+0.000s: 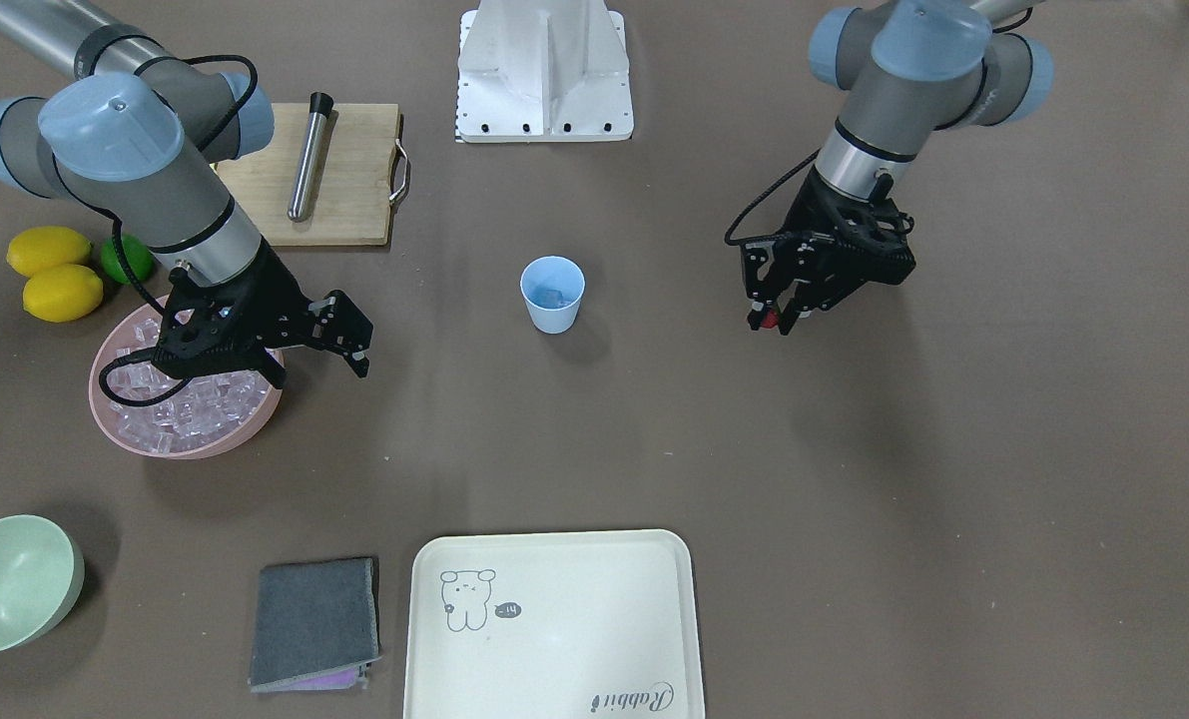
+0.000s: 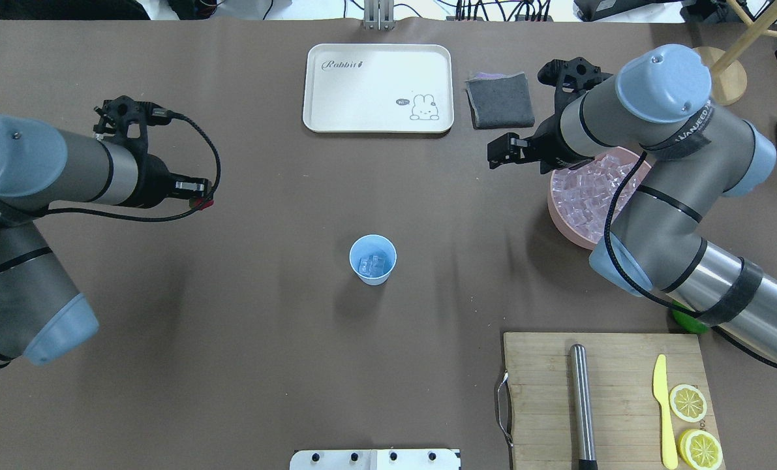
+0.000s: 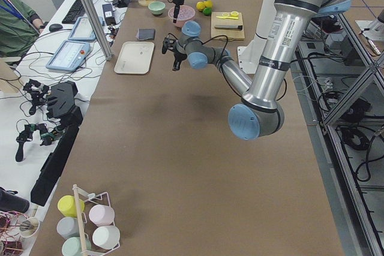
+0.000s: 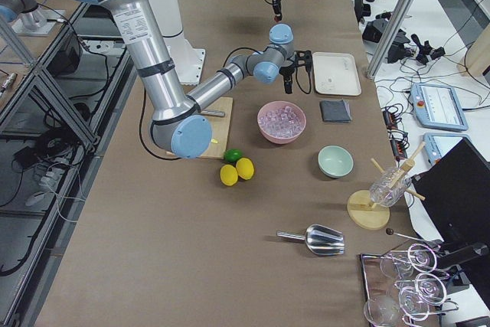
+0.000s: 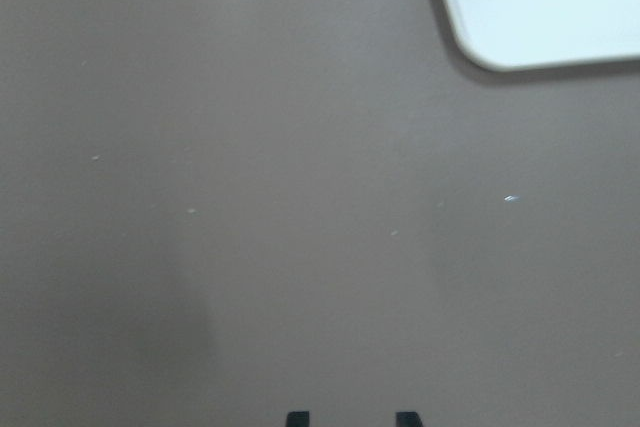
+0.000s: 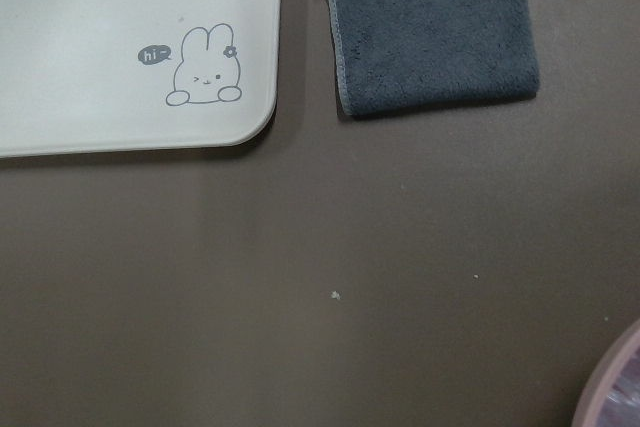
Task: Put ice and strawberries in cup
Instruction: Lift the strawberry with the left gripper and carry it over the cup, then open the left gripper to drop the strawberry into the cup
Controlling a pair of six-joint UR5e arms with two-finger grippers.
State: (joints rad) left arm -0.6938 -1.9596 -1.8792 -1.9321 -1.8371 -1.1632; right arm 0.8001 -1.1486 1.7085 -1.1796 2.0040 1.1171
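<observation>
Cup point(image 1: 552, 303) — upright, mid-table, a few ice cubes point(image 2: 372, 264) inside.
Strawberry point(image 1: 769, 321) — pinched in L gripper point(image 1: 777, 317), off the table, well apart from cup.
R gripper point(image 1: 354, 340) — fingers spread, nothing betw. them, just beside pink bowl point(image 1: 190, 448) w/ more ice.
Tray point(image 1: 554, 689), grey cloth point(image 1: 314, 624) near each other.

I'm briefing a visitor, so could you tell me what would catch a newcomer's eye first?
A blue cup stands alone mid-table with ice inside. The left gripper hangs to one side of it, pinching a red strawberry, and a pink bowl full of ice sits beneath the right arm.
</observation>
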